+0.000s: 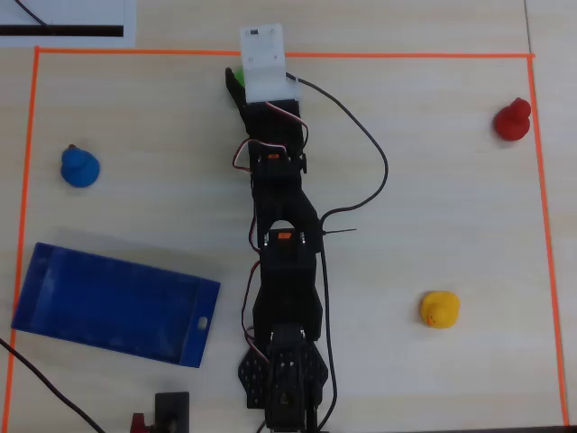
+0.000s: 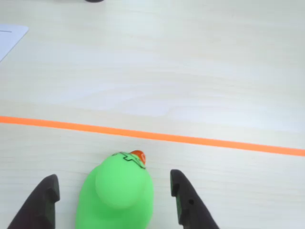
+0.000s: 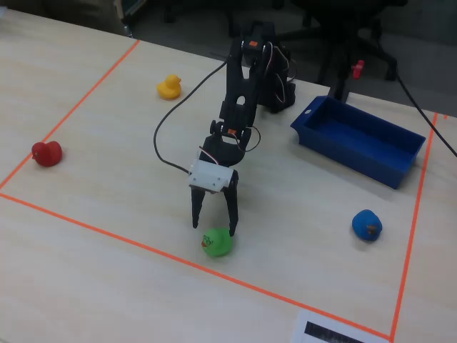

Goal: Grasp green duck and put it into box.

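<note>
The green duck (image 2: 116, 195) is seen at the bottom centre of the wrist view, just inside the orange tape line (image 2: 152, 135), with the gripper (image 2: 114, 193) spread wide around it. A gap is left on each side, so nothing is held yet. In the fixed view the duck seems offset toward one finger, though the angle makes this hard to judge. The box (image 1: 108, 302) lies empty at the lower left of the overhead view, well apart. Closing, lifting, carrying and releasing are all judged still to be done.
</note>
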Robot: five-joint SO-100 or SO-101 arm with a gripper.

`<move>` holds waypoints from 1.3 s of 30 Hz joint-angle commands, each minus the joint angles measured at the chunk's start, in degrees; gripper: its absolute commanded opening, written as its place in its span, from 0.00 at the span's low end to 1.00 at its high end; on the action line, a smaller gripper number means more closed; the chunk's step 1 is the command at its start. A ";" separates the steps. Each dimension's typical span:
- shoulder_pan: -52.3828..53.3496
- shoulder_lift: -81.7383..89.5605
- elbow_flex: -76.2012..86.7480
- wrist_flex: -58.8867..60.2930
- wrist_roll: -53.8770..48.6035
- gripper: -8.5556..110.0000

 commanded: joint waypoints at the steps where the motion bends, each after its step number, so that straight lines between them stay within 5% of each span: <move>1: -1.05 -1.23 -3.87 -2.11 0.53 0.32; 10: -1.49 -7.21 -7.21 -0.35 1.49 0.07; 13: -1.41 -2.55 -4.57 2.20 6.24 0.07; 21: -2.72 24.96 -24.08 67.76 30.06 0.07; 30: -29.09 47.11 -16.79 107.75 44.82 0.07; 39: -55.63 51.24 3.87 103.89 56.51 0.07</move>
